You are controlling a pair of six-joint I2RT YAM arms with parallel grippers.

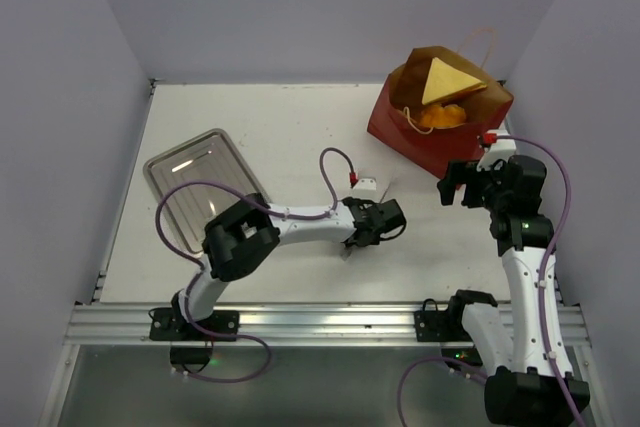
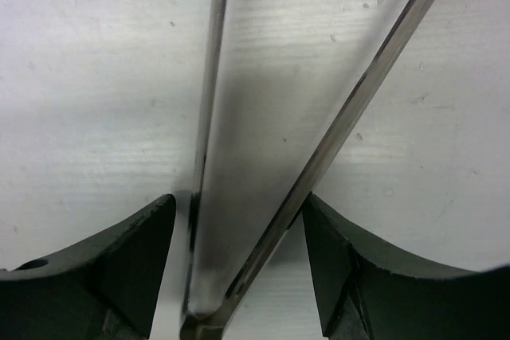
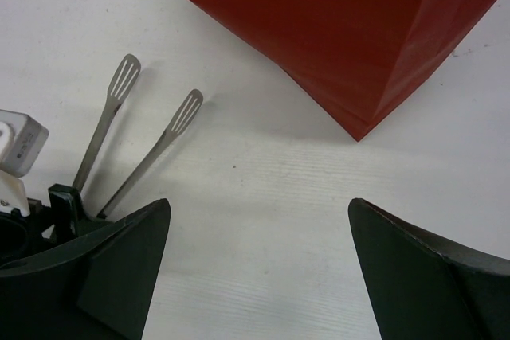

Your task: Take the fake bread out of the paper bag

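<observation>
The dark red paper bag (image 1: 440, 137) stands open at the back right, and its lower corner (image 3: 358, 77) shows in the right wrist view. Inside it lie the fake bread pieces: a pale-yellow wedge (image 1: 445, 82) and orange rolls (image 1: 440, 117). My left gripper (image 1: 378, 215) (image 2: 239, 212) is low over mid-table, its jaws around the hinge end of the metal tongs (image 2: 319, 157). The right finger (image 2: 335, 260) touches one tong arm, and a thin gap stays at the left finger (image 2: 143, 260). My right gripper (image 1: 455, 185) (image 3: 259, 220) hovers open and empty just in front of the bag.
A square metal tray (image 1: 200, 187) lies at the left of the table. The tongs' slotted tips (image 3: 183, 113) point toward the bag, a short way from its corner. Walls close in the table at the back and both sides.
</observation>
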